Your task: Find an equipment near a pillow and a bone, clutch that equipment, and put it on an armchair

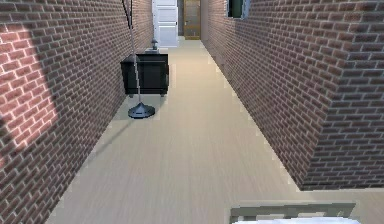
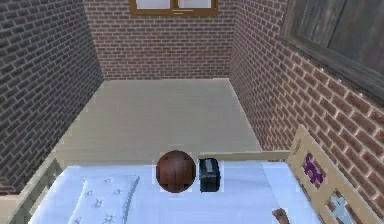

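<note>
Claw's state cannot be told; brown ball point(image 2: 176, 170) rests on bed point(image 2: 250, 196) near pillow point(image 2: 105, 197).

The forward view looks ahead and somewhat down a long brick corridor toward a distant cabinet point(image 1: 146, 72), while the arm side view looks closely down onto a bed point(image 2: 245, 192), whose wooden frame point(image 1: 296, 210) shows in both views.

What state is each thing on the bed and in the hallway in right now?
brown ball: resting on the bed.
dark box: upright on the bed, beside the brown ball.
pillow: lying flat on the bed.
floor lamp: standing upright.
dark cabinet: standing upright.
</note>
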Tool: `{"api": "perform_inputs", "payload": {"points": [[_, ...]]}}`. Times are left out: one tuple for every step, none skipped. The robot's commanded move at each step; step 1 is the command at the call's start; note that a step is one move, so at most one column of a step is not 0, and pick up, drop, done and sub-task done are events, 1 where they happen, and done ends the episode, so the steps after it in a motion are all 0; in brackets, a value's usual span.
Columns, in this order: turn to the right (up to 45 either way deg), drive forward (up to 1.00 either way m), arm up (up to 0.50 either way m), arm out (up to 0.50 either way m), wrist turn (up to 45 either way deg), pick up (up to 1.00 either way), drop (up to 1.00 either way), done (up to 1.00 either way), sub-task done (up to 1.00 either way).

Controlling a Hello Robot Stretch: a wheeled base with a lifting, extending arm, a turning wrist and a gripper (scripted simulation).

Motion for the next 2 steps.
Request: {"api": "perform_inputs", "payload": {"points": [[0.0, 0.0, 0.0, 0.36, 0.0, 0.0, 0.0, 0.0, 0.0], [0.0, 0.0, 0.0, 0.0, 45.0, 0.0, 0.0, 0.0, 0.0]]}}
